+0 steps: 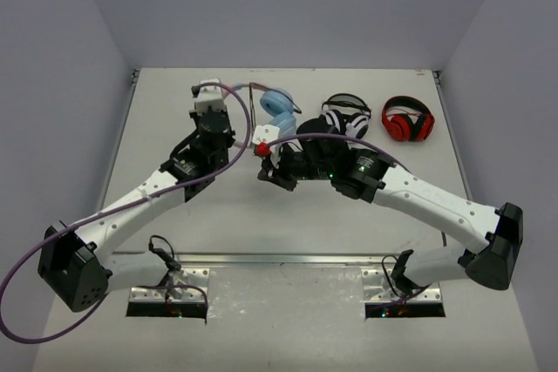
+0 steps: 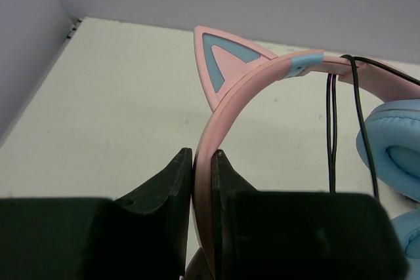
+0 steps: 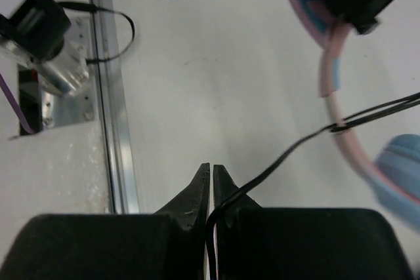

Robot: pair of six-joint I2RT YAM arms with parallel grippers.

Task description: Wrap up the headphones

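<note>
White-and-black headphones [image 1: 349,116] are resting on the tabletop [image 1: 166,119] near its far edge, and red-and-black headphones [image 1: 408,119] are resting just to their right, apart from them. A metal rail [image 1: 288,259] is being shown along the near edge.

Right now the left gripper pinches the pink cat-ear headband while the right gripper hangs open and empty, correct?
Not quite: the right wrist view shows the right gripper shut and empty. The left gripper does pinch the pink cat-ear headband.
</note>
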